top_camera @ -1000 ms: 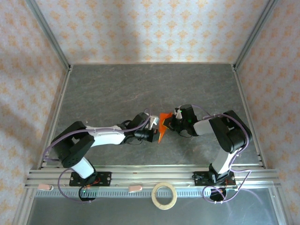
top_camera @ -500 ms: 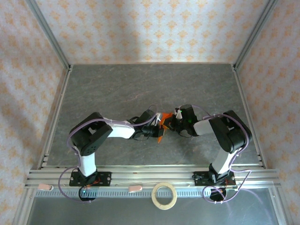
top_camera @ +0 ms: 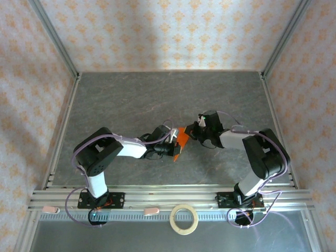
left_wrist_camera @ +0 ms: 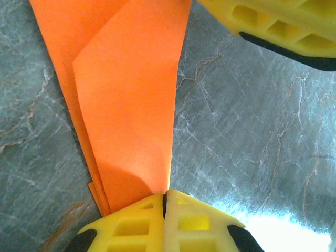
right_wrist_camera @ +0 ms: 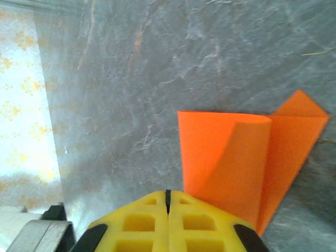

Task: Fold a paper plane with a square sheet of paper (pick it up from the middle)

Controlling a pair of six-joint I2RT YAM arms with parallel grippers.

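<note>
Left end effector (left_wrist_camera: 165,198) pinching paper plane (left_wrist_camera: 131,105) (partly folded) — right end effector (right_wrist_camera: 168,195) closed, at its edge.

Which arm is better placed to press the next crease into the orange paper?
Left, probably: the left gripper, shut, sits at the paper plane's narrow end with the long fold edge running straight out from it. The right gripper, also shut, meets only a corner.
</note>
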